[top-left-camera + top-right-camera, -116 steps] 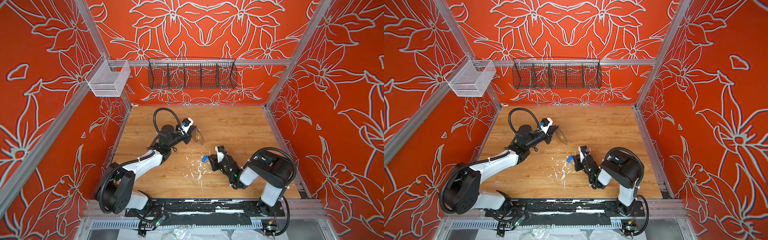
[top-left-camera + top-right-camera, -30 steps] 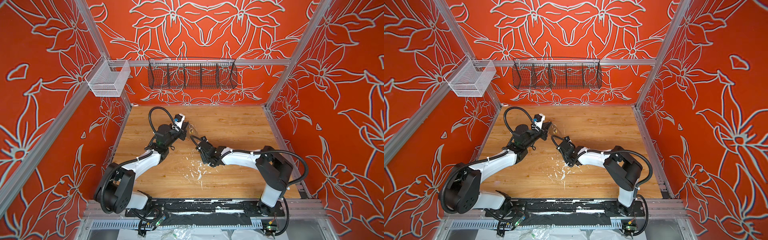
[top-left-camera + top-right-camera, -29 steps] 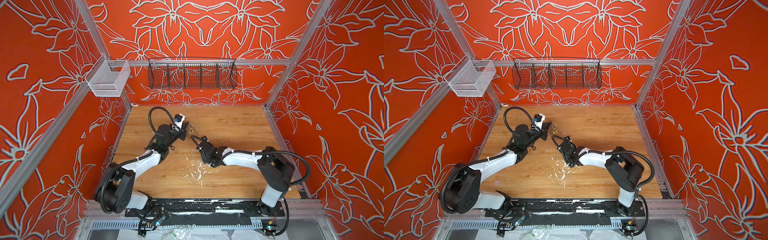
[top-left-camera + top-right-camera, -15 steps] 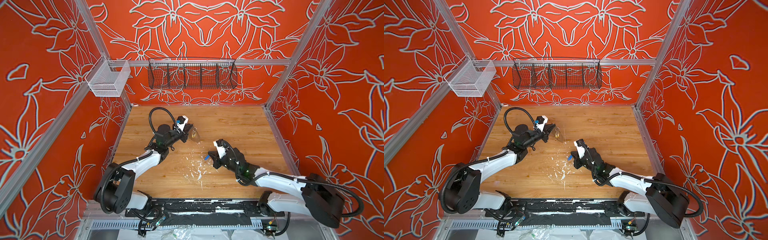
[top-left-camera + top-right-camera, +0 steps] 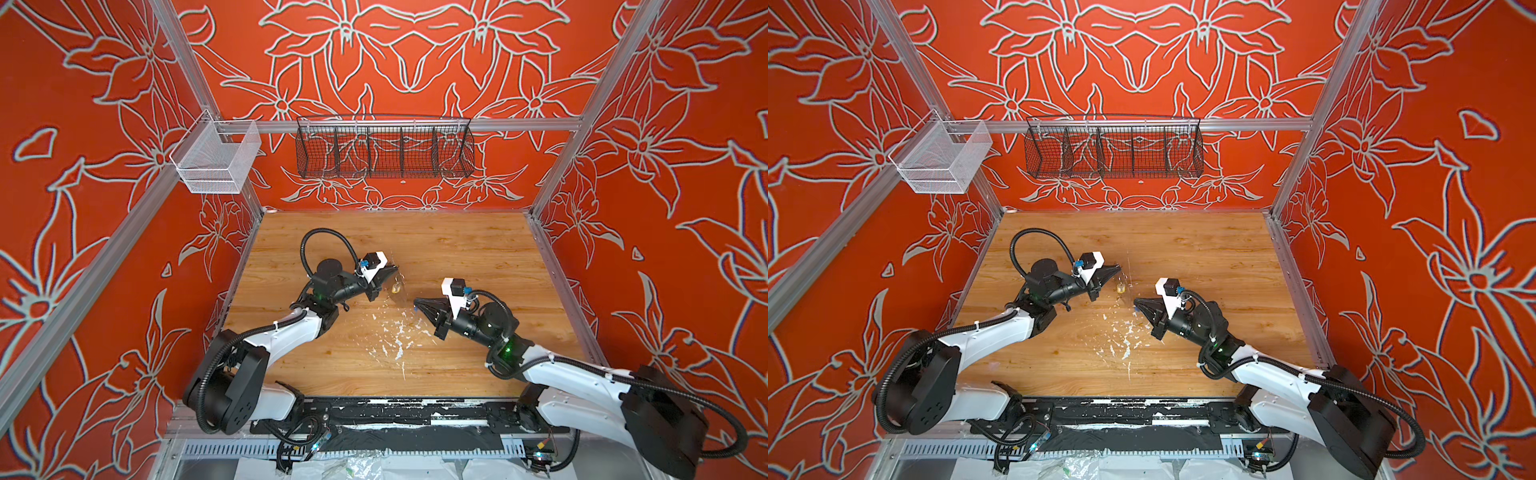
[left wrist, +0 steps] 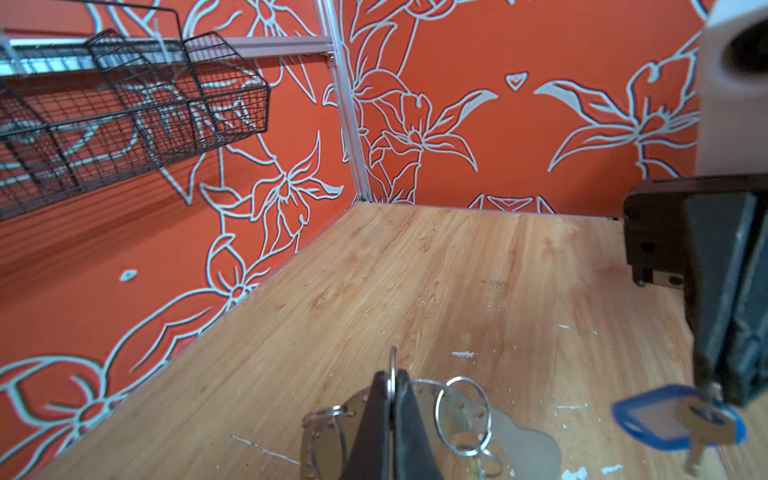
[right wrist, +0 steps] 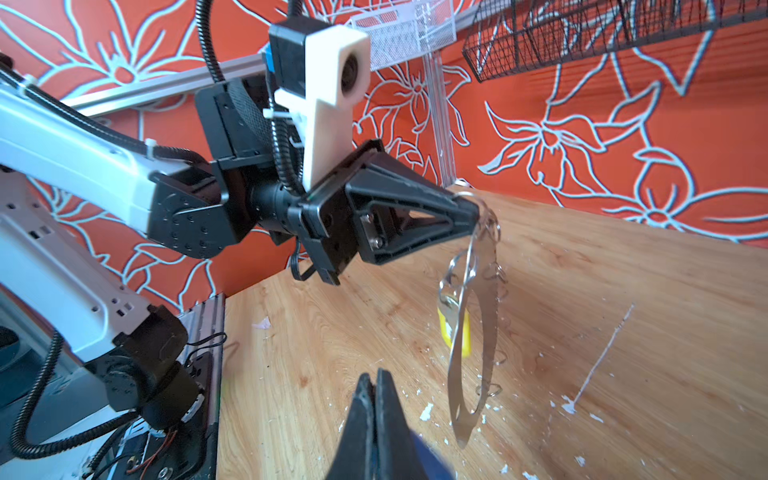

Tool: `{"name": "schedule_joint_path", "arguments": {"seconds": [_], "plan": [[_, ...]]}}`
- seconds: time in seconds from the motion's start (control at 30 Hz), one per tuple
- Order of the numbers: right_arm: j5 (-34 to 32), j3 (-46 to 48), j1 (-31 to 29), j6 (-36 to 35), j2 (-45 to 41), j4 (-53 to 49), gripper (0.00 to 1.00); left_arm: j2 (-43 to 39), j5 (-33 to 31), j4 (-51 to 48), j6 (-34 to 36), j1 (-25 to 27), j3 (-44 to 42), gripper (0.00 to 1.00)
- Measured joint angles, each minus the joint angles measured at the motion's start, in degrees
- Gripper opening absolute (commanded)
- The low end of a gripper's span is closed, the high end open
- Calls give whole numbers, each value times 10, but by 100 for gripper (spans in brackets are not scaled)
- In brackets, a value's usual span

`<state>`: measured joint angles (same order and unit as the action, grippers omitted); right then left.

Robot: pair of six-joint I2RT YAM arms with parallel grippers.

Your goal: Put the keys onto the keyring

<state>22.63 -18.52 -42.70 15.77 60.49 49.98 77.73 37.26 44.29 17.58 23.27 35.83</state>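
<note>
Evidently, the left jaws were clamped on the top edge of the keyring, which hung edge-down over the wooden surface. The yellow-tagged key dangled from one of the keyring's wire loops. The right jaws were pinched together on the blue-tagged key, held near the keyring but apart from it, above white flecks scattered on the surface.

Bare wooden tabletop gives wide free room behind both arms. The keyring, hanging from the left gripper, fills the narrow gap before the right gripper and its blue-tagged key.
</note>
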Motion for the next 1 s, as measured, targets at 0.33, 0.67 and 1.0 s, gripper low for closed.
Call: {"name": "schedule_joint_path", "arguments": {"seconds": [0.33, 0.67, 1.0], "plan": [[-13, 0, 0, -4, -49, -24, 0, -31, 23, 2, 72, 37, -18, 0], [-49, -1, 0, -4, -75, -56, 0, -52, 51, -8, 122, 59, -29, 0], [-53, -6, 0, -3, -89, -77, 0, -61, 67, -38, 161, 78, -28, 0]]}}
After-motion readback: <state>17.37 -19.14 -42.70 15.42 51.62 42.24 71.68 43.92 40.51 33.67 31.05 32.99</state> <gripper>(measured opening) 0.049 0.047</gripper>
